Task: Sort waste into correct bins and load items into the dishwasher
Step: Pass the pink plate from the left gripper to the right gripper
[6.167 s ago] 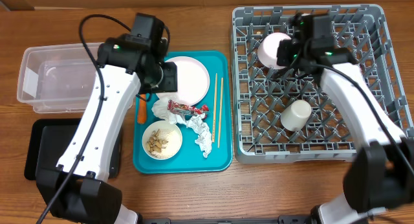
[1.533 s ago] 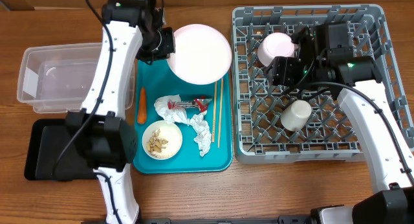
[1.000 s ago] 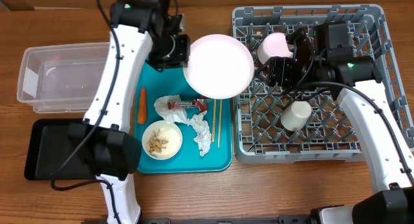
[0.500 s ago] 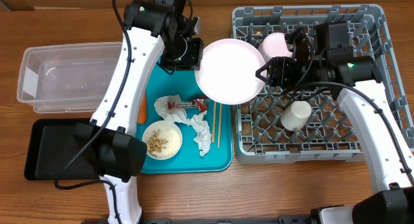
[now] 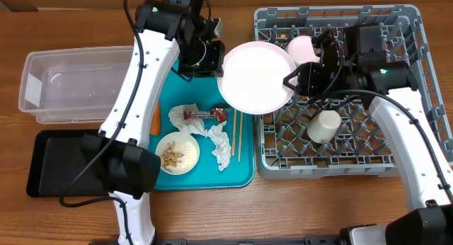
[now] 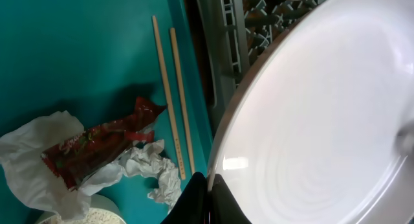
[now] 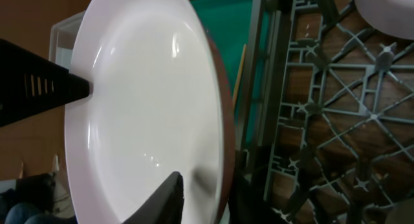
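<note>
I'm pinching the plate [image 5: 255,75] in my left claw [image 6: 207,188] while my right claw [image 5: 288,81] is sitting at its opposite edge, grip unclear.

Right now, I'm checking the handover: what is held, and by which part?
The left gripper pinches the plate by its left rim. The right gripper straddles the opposite rim; whether it grips cannot be told.

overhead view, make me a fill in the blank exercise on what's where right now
1. The left gripper is shut on the rim of the ___.
2. The chopsticks lie on the ___ tray.
3. The small white cup rests inside the ___.
Missing words: plate; teal; dish rack.
</note>
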Controlling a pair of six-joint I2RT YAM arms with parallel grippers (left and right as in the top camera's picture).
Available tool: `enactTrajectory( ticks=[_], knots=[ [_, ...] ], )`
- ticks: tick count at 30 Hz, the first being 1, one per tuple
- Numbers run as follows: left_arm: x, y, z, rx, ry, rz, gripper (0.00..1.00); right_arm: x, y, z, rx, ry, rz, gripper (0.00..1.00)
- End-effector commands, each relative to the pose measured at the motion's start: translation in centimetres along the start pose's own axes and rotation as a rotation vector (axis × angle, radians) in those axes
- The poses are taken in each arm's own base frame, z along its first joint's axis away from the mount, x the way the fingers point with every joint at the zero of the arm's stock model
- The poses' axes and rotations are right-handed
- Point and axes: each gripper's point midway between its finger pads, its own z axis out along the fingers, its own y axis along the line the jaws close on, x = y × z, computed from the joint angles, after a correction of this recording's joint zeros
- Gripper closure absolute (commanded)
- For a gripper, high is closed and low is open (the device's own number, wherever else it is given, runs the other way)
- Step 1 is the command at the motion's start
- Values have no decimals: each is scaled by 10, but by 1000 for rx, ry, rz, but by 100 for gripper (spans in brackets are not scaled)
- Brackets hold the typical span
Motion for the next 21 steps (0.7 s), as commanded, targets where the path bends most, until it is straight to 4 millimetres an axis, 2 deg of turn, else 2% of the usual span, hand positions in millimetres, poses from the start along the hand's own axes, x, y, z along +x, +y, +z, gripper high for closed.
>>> enactTrajectory(
  ticks=[1,7,12,14,18,21],
  knots=[
    [0,-15,-13,38,-29,48,96,0,-3,1,9,-2,1,78],
    [2,-16,-12,38,-24,54,95,-1,-4,1,15,-6,-1,87],
    [3,-19,-11,39,-19,59,89,-4,-3,1,13,-15,-7,94],
    [3,-19,-11,39,-19,59,83,-5,-3,1,11,-21,-12,96],
    [3,-19,-11,39,-19,59,60,-9,-2,1,8,-34,-21,96],
    [2,-18,-12,39,-22,58,53,-12,-8,1,45,-51,-24,96]
  ],
)
